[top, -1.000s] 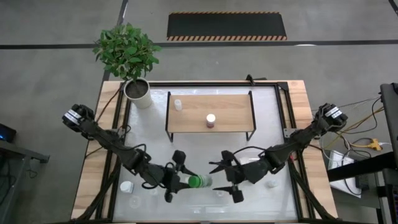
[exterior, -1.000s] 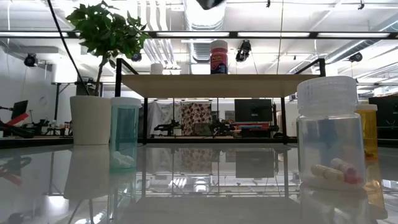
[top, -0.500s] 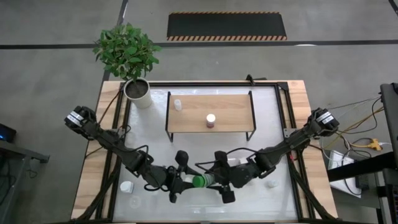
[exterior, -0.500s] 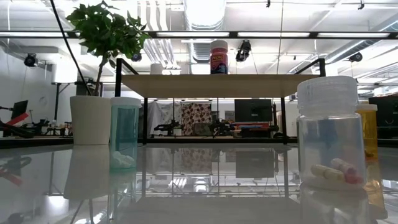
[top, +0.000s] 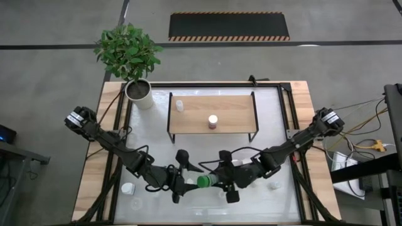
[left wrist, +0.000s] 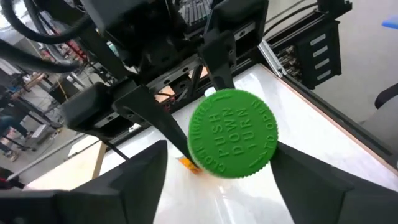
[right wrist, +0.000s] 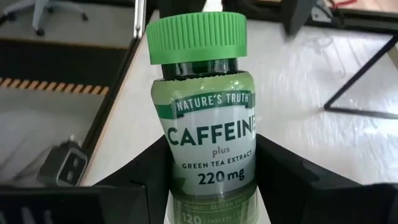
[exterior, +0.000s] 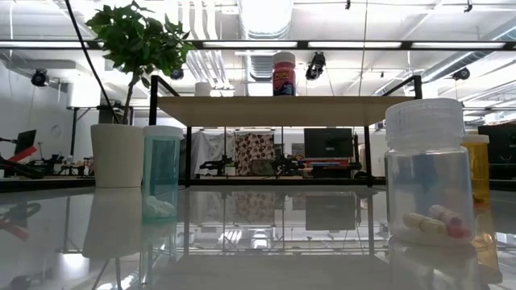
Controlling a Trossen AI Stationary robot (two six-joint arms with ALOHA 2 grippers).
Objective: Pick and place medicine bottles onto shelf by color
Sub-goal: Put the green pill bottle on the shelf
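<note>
The green-capped caffeine bottle [right wrist: 206,118] is high over the table's near middle, in front of the shelf [top: 211,113]. The right gripper [top: 221,184] squeezes it between its fingers. The left gripper [top: 183,180] is beside it with fingers spread apart, not touching.

The green-capped bottle [right wrist: 208,118] carries a label reading "NATURE'S TRUTH", "CAFFEINE plus GREEN TEA EXTRACT", "220 mg" and, partly hidden, "120". Its green cap [left wrist: 233,134] is embossed "PUSH DOWN TURN".
</note>
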